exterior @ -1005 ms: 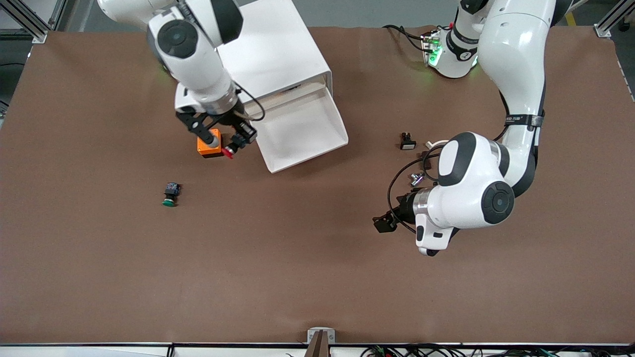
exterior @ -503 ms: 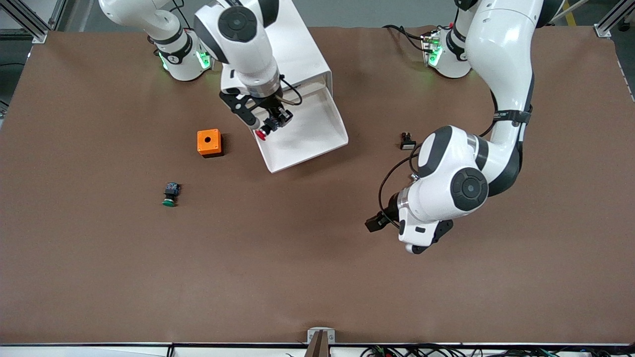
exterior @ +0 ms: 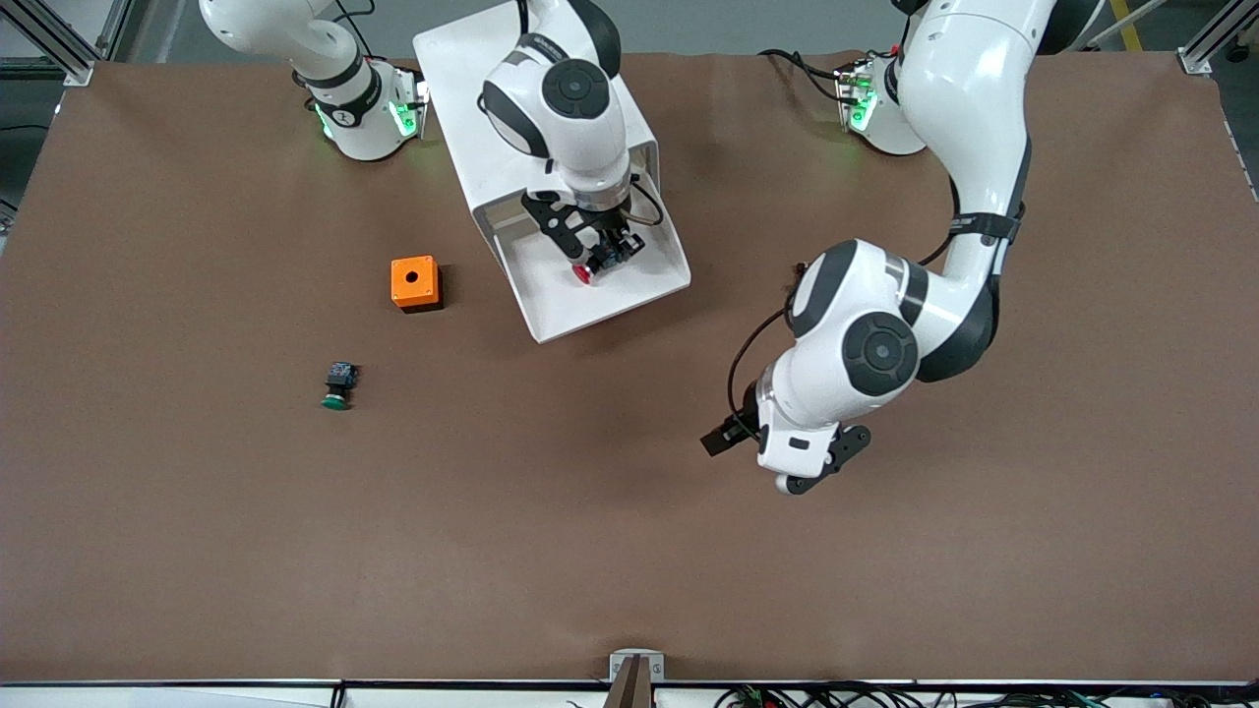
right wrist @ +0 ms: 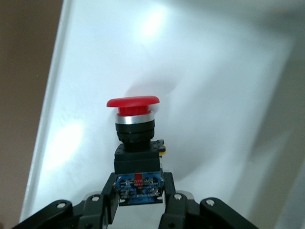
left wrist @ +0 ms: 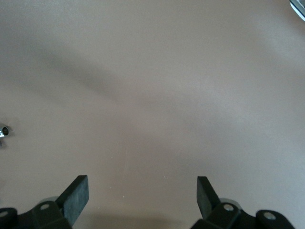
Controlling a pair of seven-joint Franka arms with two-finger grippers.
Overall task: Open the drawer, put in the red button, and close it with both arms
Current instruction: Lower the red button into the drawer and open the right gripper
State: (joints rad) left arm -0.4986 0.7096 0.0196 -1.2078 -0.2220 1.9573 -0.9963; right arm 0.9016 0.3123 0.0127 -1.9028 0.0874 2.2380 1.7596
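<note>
The drawer (exterior: 557, 299) stands pulled out of the white cabinet (exterior: 511, 108), toward the front camera. My right gripper (exterior: 596, 258) hangs over the drawer's tray, shut on the red button (exterior: 583, 273). In the right wrist view the right gripper (right wrist: 139, 190) clamps the blue-black body, and the red button (right wrist: 133, 102) points its cap sideways above the white drawer floor (right wrist: 219, 90). My left gripper (exterior: 821, 462) hovers over bare brown table, toward the left arm's end. The left gripper (left wrist: 143, 186) is open with nothing between its fingers.
An orange box with a hole (exterior: 414, 283) sits beside the drawer, toward the right arm's end. A green-capped button (exterior: 336, 385) lies nearer the front camera than that box. A small silver part (left wrist: 4, 130) shows in the left wrist view.
My right arm carried the red button from beside the orange box to over the open drawer. The left arm swung a little toward the drawer, its gripper still open.
</note>
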